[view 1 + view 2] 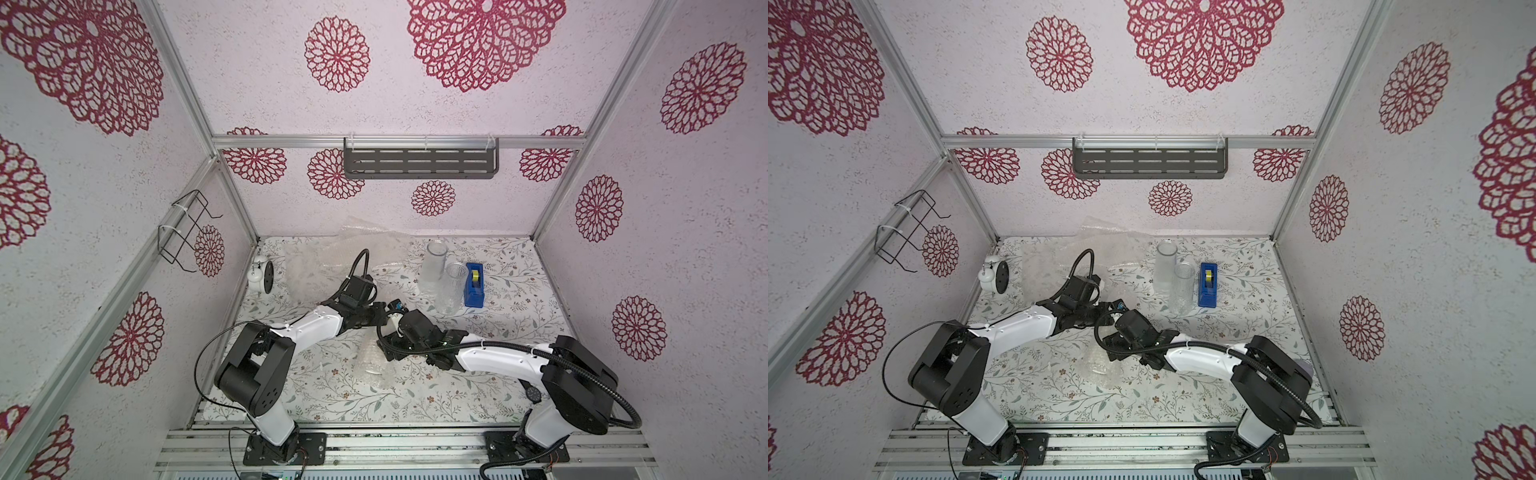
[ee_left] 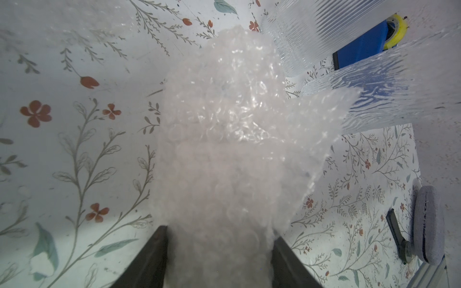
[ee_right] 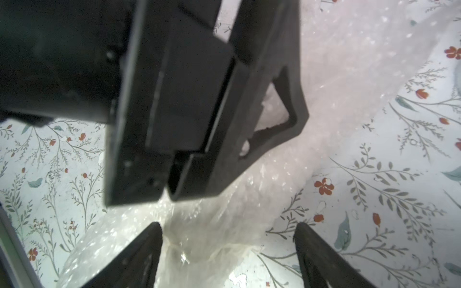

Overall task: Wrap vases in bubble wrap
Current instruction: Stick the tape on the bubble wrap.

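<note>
A bundle of bubble wrap around a whitish body sits between the fingers of my left gripper, which is shut on it. In both top views this gripper is at mid table. My right gripper stands open just in front of it, with a loose tail of the wrap between its fingers and a gap on one side. A frosted glass vase and a clear ribbed glass vase stand upright at the back right. More bubble wrap sheets lie at the back left.
A blue tape dispenser stands right of the two glass vases. A white alarm clock is at the left wall. A dark shelf hangs on the back wall and a wire rack on the left wall. Wrap from the held bundle reaches toward the table's front.
</note>
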Available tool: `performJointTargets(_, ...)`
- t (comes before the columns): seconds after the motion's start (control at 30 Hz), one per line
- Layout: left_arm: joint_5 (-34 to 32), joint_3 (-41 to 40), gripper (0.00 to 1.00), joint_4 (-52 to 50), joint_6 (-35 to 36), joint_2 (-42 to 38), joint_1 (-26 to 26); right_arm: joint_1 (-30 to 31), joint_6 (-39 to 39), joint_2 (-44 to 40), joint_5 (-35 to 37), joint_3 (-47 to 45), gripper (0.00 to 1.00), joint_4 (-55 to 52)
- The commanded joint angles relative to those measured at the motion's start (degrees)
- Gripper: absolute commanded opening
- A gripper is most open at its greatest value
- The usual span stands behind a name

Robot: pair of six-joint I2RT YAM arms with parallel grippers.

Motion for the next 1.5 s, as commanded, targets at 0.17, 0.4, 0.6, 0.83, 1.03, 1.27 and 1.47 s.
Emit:
performJointTargets(0.17, -1.0, -1.6, 0.47, -3.6, -0.5, 0.0, -0.2, -1.9, 5.4, -6.1, -0.3, -5.8, 0.67, 3.1)
performJointTargets(0.4, -0.9, -1.9, 0.47, -3.6, -0.5, 0.1, -0.2, -1.9, 5.9, -1.4, 0.3, -6.1, 0.58, 5.3)
performJointTargets(0.6, -1.2, -2.1, 0.47, -3.6, -0.9, -0.1, -0.3, -2.1, 5.8, 0.1, 2.3, -5.3, 0.57, 4.3)
performJointTargets(0.83, -1.5, -2.2, 0.47, -3.8, -1.0, -0.5, -0.2, -2.8, 4.9, -0.3, 3.8, -6.3, 0.50, 3.7)
performJointTargets(1.03, -1.6, -2.3, 0.47, -4.0, -1.2, -0.9, -0.2, -2.7, 5.3, 4.1, 2.2, -4.2, 0.47, 5.8)
performJointTargets(1.27, -1.7, -2.2, 0.47, -4.4, -1.1, -0.9, -0.2, -2.8, 5.1, 0.8, 6.8, -5.5, 0.49, 2.6)
performJointTargets(1.47, -1.8, -2.0, 0.47, -4.3, -1.3, -1.0, -0.2, -2.9, 5.2, 3.1, 3.8, -6.1, 0.46, 4.9)
